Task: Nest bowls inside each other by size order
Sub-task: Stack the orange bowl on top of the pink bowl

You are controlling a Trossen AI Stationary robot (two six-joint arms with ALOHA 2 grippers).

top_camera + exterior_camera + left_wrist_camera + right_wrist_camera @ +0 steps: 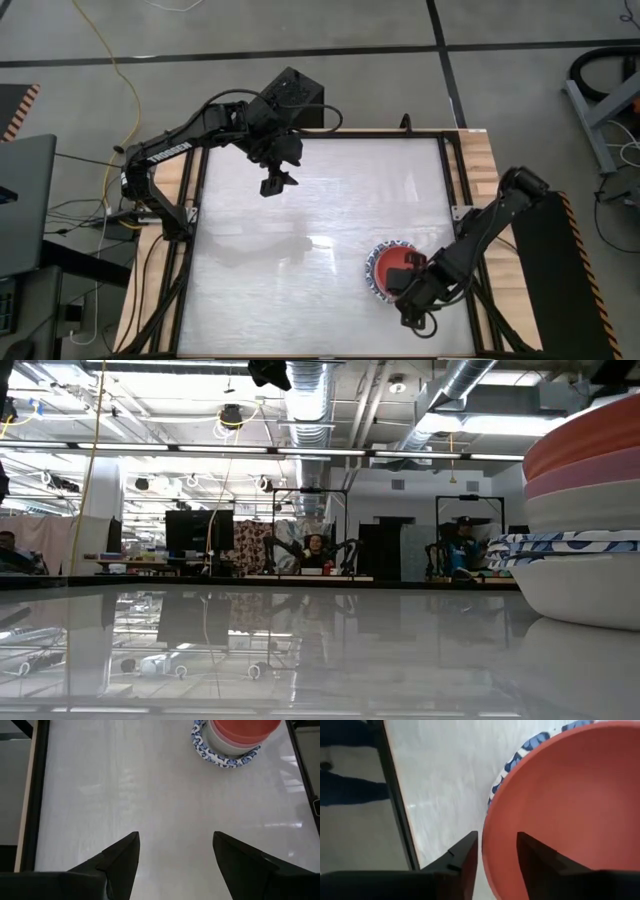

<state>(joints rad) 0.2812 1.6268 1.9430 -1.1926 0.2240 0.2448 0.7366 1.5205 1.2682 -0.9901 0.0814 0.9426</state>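
Note:
The bowls stand nested in one stack near the table's near right. The red bowl is on top, with pink, cream-white and blue-rimmed bowls below it, and the lowest bowl rests on the table. The stack also shows in the left wrist view. My right gripper is at the stack's near right side, a little open, with one finger outside the red bowl's rim and one finger over its inside. My left gripper is open and empty above the table's far left part. My right gripper straddles the near-right rim of the red bowl from above, one finger inside and one outside. The outer finger stands close beside the rim; I cannot tell whether it touches. The bowl sits level in the stack.
The tabletop is a pale glossy sheet with a black frame rail along its edges. The rail runs close to the stack on its right side. Bare table lies between the two grippers.

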